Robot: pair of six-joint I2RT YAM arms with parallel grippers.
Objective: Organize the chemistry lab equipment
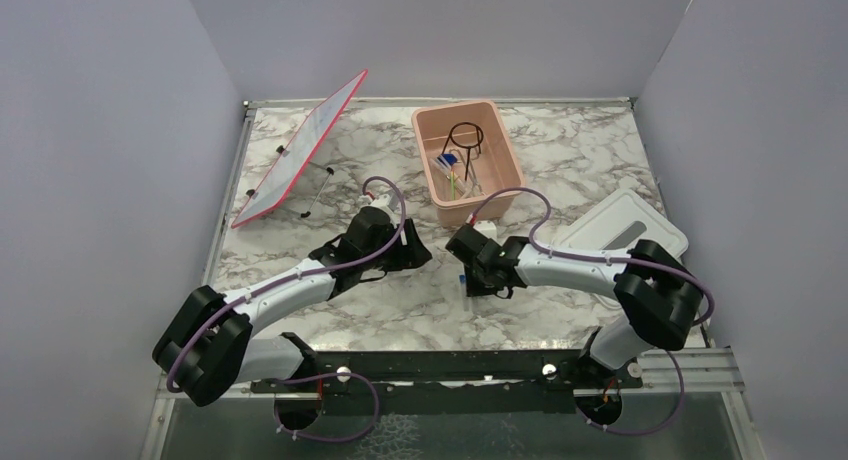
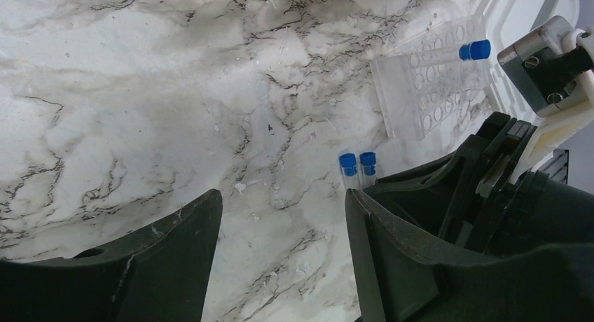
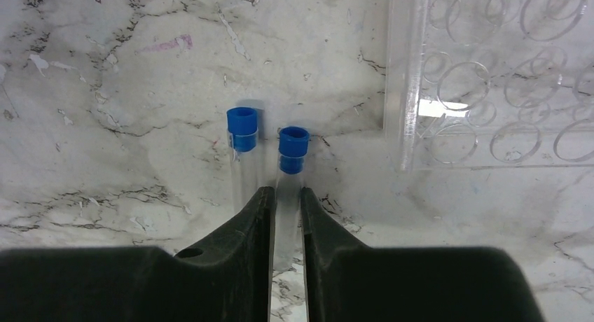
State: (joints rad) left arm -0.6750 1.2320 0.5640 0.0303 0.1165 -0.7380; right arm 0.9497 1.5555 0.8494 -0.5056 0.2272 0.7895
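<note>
The right gripper [image 3: 286, 196] has its matte black fingers pressed together on a slim clear tube [image 3: 292, 154] with a blue cap, lying on the marble-patterned table [image 3: 105, 91]. A second tube [image 3: 242, 136] of the same kind lies parallel just beside it. Near them sits a clear plastic rack [image 3: 490, 77] pierced with round holes, and a third capped tube [image 2: 455, 54] lies across it. The left gripper [image 2: 280, 210] hangs over bare marble with its broad dark fingers apart, holding nothing. At the far middle of the table, a pink rectangular tub [image 1: 495, 140] holds the black wire ring stand [image 1: 466, 135]. A flat white lid [image 1: 630, 225] lies at the right, and a red-edged panel [image 1: 300, 150] stands tilted at the far left.
</note>
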